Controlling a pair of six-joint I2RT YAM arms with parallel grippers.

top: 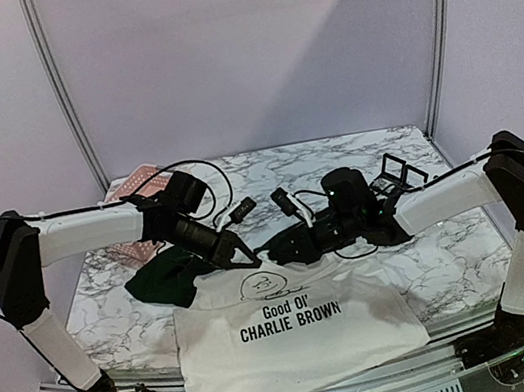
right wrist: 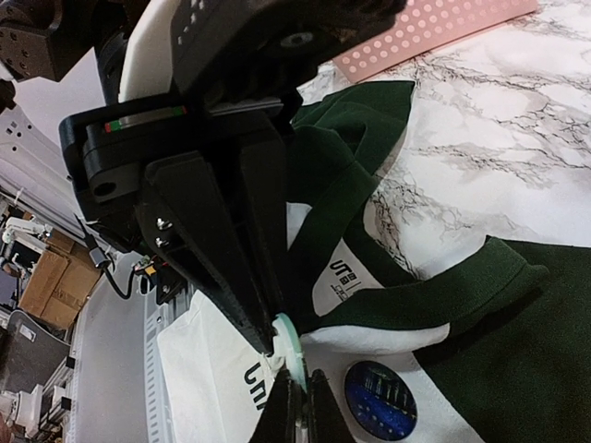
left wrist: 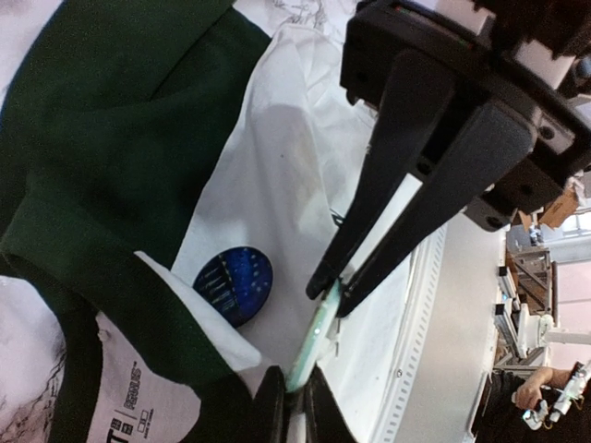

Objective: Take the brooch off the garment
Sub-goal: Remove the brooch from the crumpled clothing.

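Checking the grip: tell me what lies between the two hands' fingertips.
A thin pale green piece, pinched by both the left hand and right hand, over the garment; the left wrist view shows it.

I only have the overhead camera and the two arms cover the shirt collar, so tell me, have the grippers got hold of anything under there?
Observer: Yes. The left gripper and the right gripper are both shut on one thin pale green disc at the collar of the shirt, pinching it from opposite ends.
Operator: Is there anything else on the cloth near that spot?
Observer: A round blue badge sits on the white cloth right beside the dark green collar. It is close to the disc, and neither gripper touches it.
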